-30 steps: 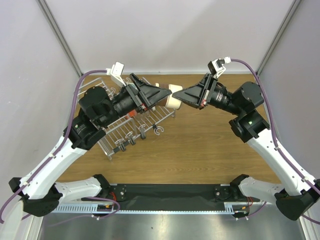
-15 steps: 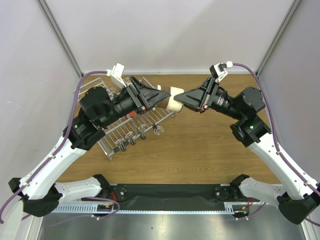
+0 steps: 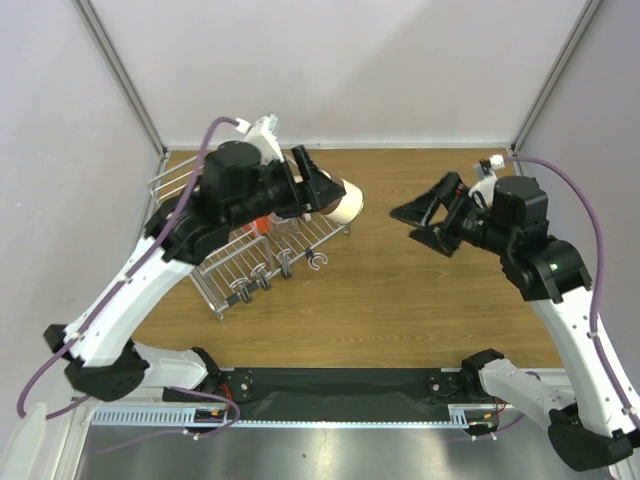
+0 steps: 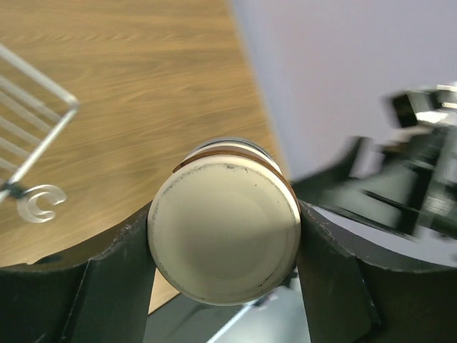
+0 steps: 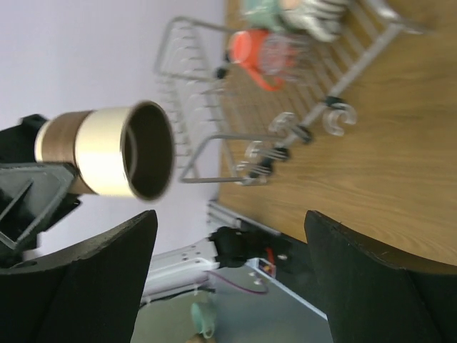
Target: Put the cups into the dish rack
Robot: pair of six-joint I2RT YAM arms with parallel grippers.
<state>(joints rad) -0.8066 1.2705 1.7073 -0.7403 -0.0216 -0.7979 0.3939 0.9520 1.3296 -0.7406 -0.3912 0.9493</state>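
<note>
Cream cup [image 3: 345, 203] is clamped by the left gripper [image 3: 322, 194] and held on its side in the air over the right end of the dish rack [image 3: 245, 262], mouth toward the right arm. In the left wrist view the cup's base is seen pinched squarely between both fingers [image 4: 114, 279]. Right gripper [image 3: 424, 226] is spread wide and empty, well apart from the cup. The rack sits on the table [image 3: 400, 300] under the left arm. A red mug [image 5: 251, 48] is already in it, with what look like two more cups beside it, though these are too blurred to be sure.

Step in hand is judged to be placing this cup. The wrist should be rolled so the mouth faces down. The cup should then be lowered into a free slot away from the red mug and seated on the rods before release. Right arm is best kept clear.
</note>
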